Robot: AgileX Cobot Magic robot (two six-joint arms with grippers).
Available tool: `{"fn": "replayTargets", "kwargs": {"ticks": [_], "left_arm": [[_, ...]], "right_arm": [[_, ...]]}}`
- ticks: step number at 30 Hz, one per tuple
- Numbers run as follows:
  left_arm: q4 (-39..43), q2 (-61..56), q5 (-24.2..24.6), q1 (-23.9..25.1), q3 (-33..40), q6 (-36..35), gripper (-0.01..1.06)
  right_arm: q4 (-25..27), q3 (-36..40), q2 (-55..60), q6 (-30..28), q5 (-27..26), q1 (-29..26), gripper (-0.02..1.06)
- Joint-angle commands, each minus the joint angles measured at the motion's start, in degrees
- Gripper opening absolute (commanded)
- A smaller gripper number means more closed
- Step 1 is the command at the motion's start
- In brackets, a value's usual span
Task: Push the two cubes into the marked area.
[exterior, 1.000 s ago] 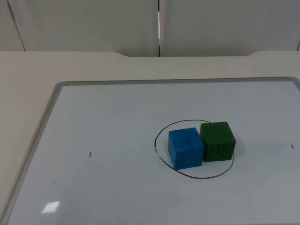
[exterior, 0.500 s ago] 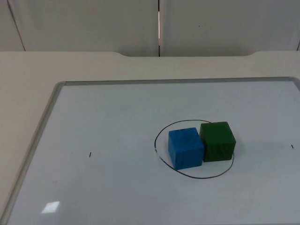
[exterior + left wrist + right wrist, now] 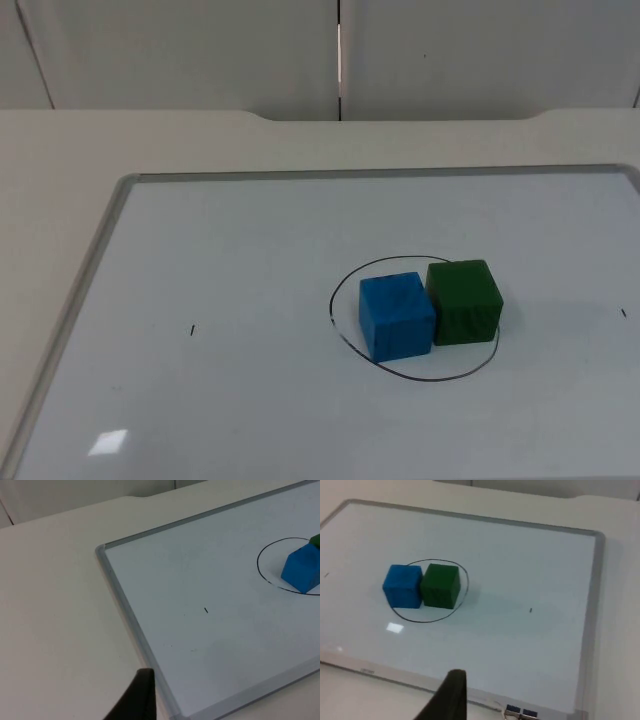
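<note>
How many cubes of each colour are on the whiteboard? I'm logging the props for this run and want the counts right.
Blue cube: 1, inside the drawn circle
Green cube: 1, touching the blue one, at the circle's edge
Total: 2 cubes on the whiteboard

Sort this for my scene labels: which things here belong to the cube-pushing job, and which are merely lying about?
Belonging to the job:
blue cube
green cube
drawn black circle around both cubes
whiteboard bearing them

Lying about:
small black tick marks on the whiteboard
clips at the whiteboard's edge
</note>
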Motion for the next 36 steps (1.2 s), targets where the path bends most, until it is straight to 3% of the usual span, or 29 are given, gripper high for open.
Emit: {"fn": "replayTargets", "kwargs": {"ticks": [1,7,36], "left_arm": [[0.02,-0.29,-0.09,0.14,0.29,-0.41,1.05],[0.02,-0.29,-0.09,0.14,0.29,-0.41,1.05],[0.02,-0.29,-0.09,0.14,0.29,-0.41,1.05]], "right_arm": [[0.07,0.22,-0.25,0.25,-0.7,-2.17,1.05],[0.07,0.22,-0.25,0.25,-0.7,-6.48,1.05],[0.21,0.22,-0.25,0.35,-0.7,-6.51,1.05]]}}
